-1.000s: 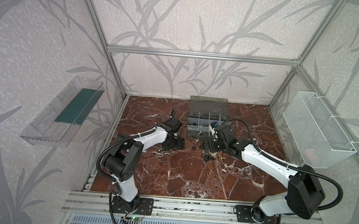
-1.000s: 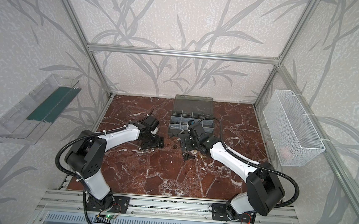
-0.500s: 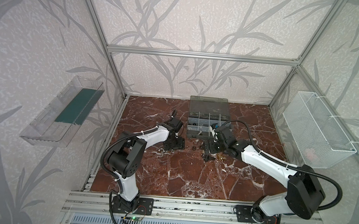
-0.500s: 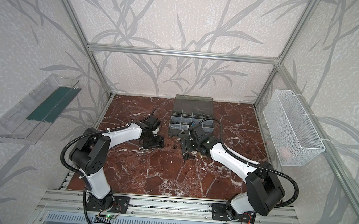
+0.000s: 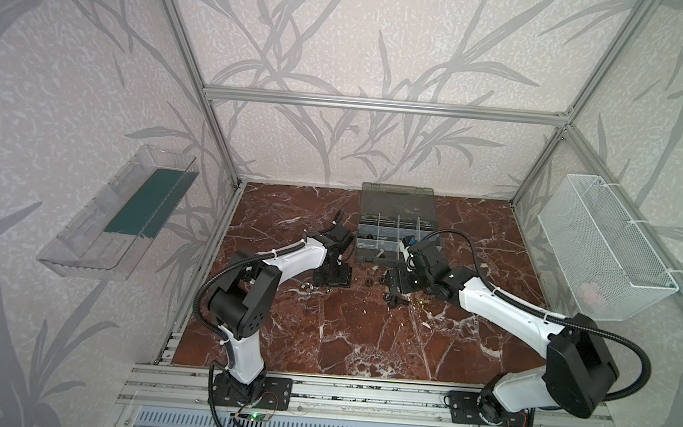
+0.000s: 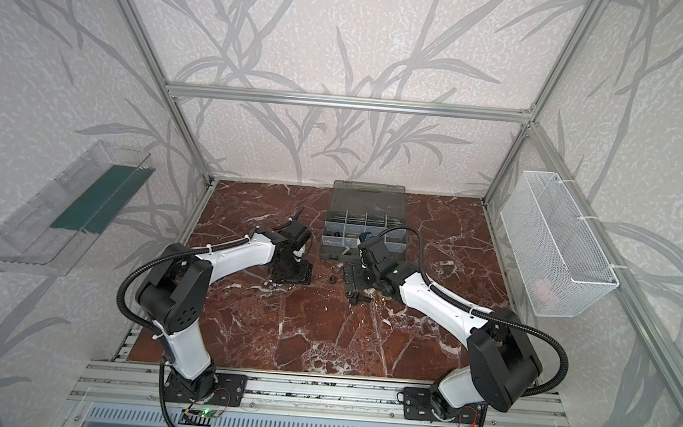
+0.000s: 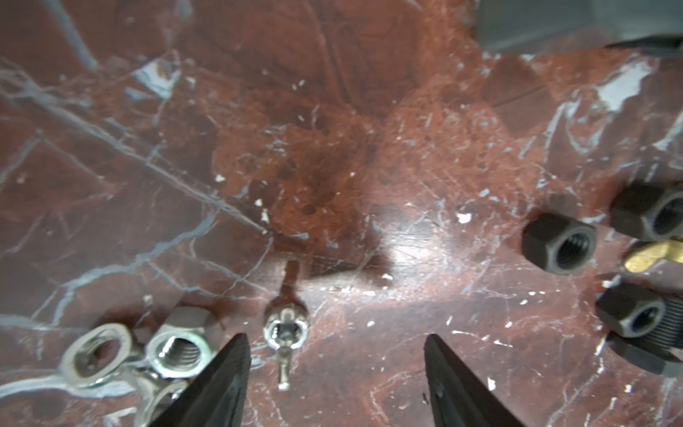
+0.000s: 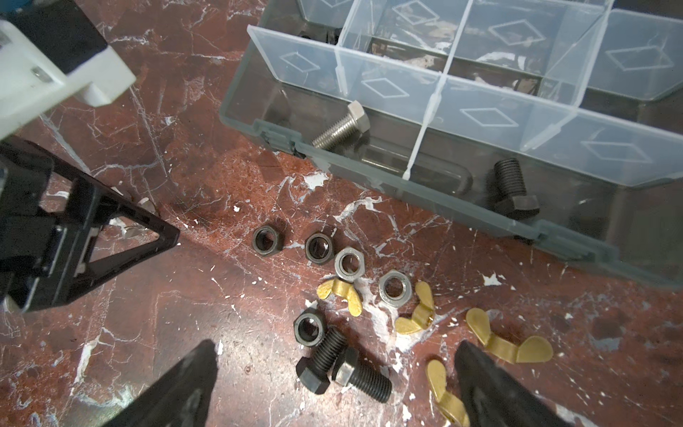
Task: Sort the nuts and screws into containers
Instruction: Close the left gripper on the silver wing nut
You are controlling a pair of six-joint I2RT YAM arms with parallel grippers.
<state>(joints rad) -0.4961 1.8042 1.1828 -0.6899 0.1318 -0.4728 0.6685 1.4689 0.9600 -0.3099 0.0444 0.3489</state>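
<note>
Hardware lot: metal, stone, plastic.
Table (image 8: 166, 148): glossy red-brown marble, scuffed, white-flecked. Silver nuts (image 7: 177, 353) and silver screw (image 8: 342, 127): bright shiny metal. Black nuts (image 7: 560, 244), black screws (image 8: 369, 384): matt dark metal, threaded. Wing nuts (image 8: 508, 342): brass-yellow, dull sheen. Case (image 8: 462, 212): smooth grey plastic; dividers (image 8: 436, 100): clear glossy plastic.

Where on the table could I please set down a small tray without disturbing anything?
The front half of the table, between the arm bases, is bare; so are the back corners beside the case. Just before the case it is crowded: nuts and bolts lie around the left gripper and the right gripper.
</note>
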